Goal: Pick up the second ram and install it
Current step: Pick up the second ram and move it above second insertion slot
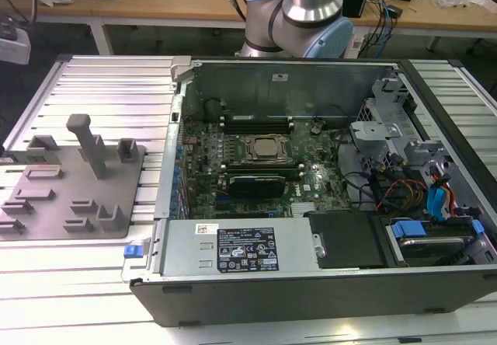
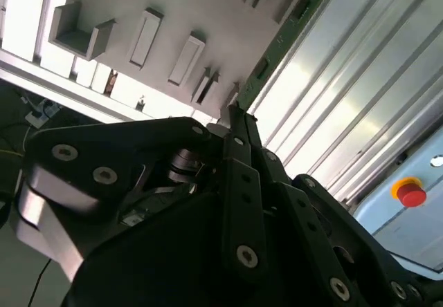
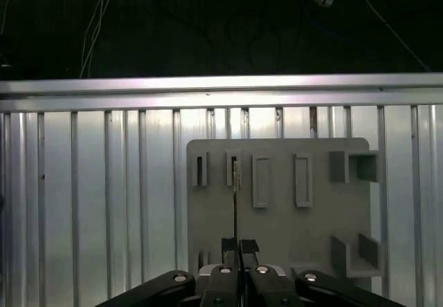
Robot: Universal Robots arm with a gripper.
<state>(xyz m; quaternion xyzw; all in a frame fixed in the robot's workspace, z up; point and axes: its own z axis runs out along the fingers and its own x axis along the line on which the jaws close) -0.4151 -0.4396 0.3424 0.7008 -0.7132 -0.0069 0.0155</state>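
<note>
The second ram (image 2: 279, 44) is a thin green stick seen edge-on, and it juts out from between my dark fingertips. My gripper (image 2: 235, 117) is shut on its near end. In the first wrist view the second ram (image 3: 235, 203) appears as a thin line rising from my gripper (image 3: 239, 246), above the grey fixture plate (image 3: 291, 231) with its slots. The open computer case (image 1: 311, 290) lies in the exterior view, its motherboard (image 1: 256, 158) showing the processor socket and the long slots beside it.
The grey fixture plate (image 1: 70, 182) with raised blocks and a post sits on the ribbed metal table (image 1: 101, 88) at the exterior view's left. Cables and a drive cage (image 1: 419, 174) fill the case's right side. The arm's base (image 1: 303, 11) stands behind the case.
</note>
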